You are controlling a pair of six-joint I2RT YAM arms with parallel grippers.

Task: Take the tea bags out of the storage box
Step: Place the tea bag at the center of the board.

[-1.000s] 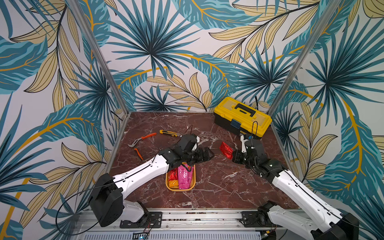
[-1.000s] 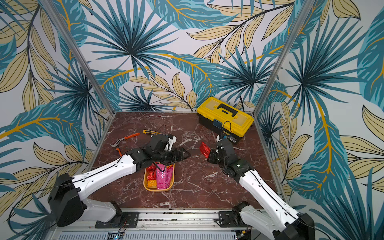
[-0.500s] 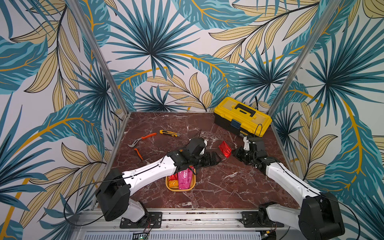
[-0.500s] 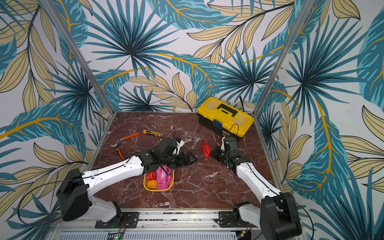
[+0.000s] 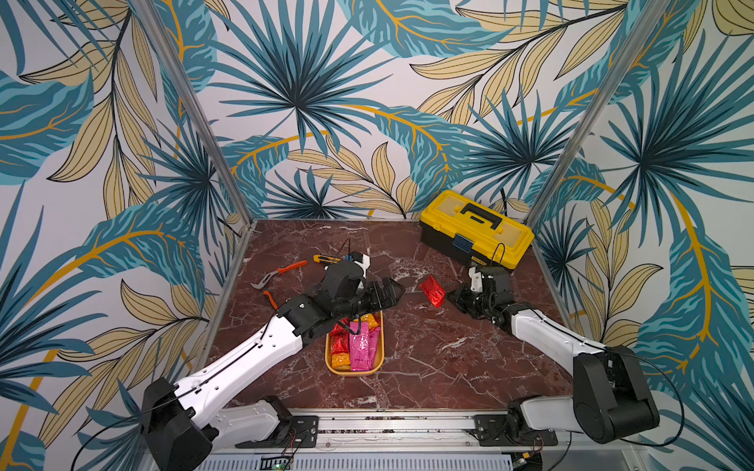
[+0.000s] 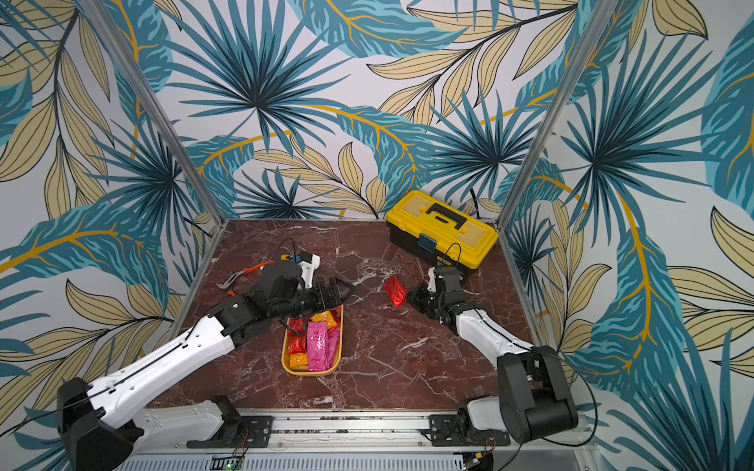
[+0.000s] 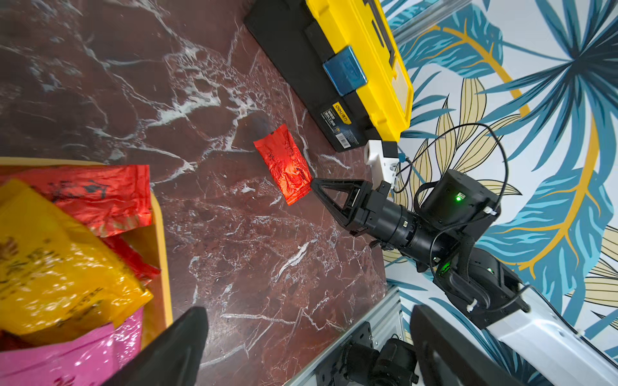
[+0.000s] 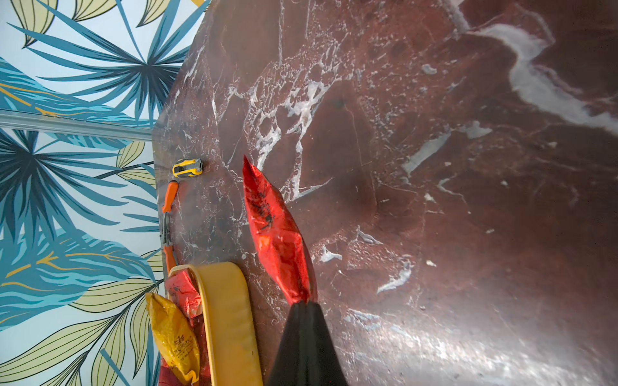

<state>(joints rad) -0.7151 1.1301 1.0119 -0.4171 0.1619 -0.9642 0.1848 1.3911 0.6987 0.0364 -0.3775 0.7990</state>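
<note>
While the left arm draws back: the left gripper (image 5: 393,292) has its jaws spread wide with nothing between them. It sits just past the far end of the box (image 5: 355,372). Half a second ago it was right beside the red bag; now there is a clear gap.
Red bag: the red bag (image 5: 432,290) is well outside the box, between it and the toolbox (image 5: 475,232). The right gripper (image 7: 312,183) is clamped tight on one corner of it. Going by its shadow, it hangs clear of the tabletop (image 5: 449,367).
Right arm: it has refolded behind the wrist over the last second, yet the bag has hardly shifted from where it hung.
Box: it is where it was, near the front middle of the tabletop. Pink, red and orange-yellow bags (image 5: 359,346) are heaped in it. I can't count them from here, as the left arm covers the far end.
What it means: one bag is out and only the right arm has hold of it, so I'd say the left is free to go back for another. Most of the job is still ahead.
Next, I'd guess: the right arm lowers the bag and lets go on bare tabletop, clear of the box.
Watch: crinkly foil held by a corner may swing or slip.
</note>
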